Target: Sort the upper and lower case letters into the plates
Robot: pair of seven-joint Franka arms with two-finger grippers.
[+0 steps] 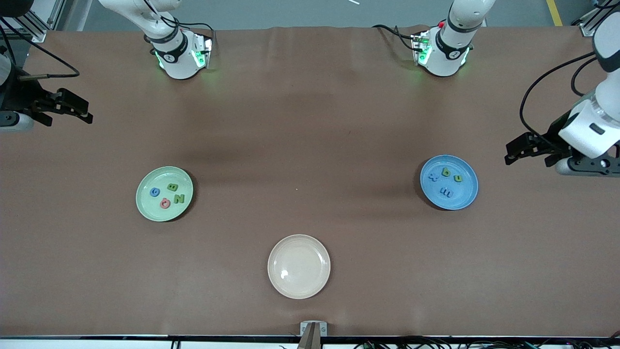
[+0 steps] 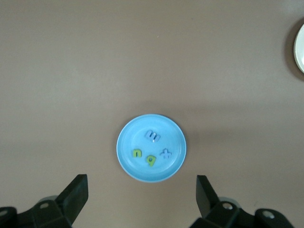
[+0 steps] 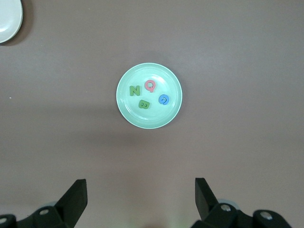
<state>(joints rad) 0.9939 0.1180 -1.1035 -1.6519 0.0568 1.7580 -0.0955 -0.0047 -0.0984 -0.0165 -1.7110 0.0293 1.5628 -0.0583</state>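
The mint green plate (image 1: pixel 147 206) (image 3: pixel 156 119) lies toward the right arm's end. It holds a green N (image 3: pixel 135 90), a pink Q (image 3: pixel 150 85), a green B (image 3: pixel 144 103) and a blue letter (image 3: pixel 163 100). The blue plate (image 1: pixel 466 195) (image 2: pixel 129 137) lies toward the left arm's end. In it are a blue m (image 2: pixel 152 136), a blue x (image 2: pixel 166 153) and two green lowercase letters (image 2: pixel 137 153). My left gripper (image 1: pixel 527 157) (image 2: pixel 141 185) hangs open and empty, high beside the blue plate. My right gripper (image 1: pixel 69 120) (image 3: pixel 140 183) hangs open and empty, high beside the mint plate.
An empty cream-beige plate (image 1: pixel 299 266) (image 2: pixel 300 47) (image 3: pixel 7 23) sits midway between the two plates and nearer to the front camera. The brown table cover (image 1: pixel 310 145) carries nothing else. Both arm bases (image 1: pixel 181 58) stand along the table's robot edge.
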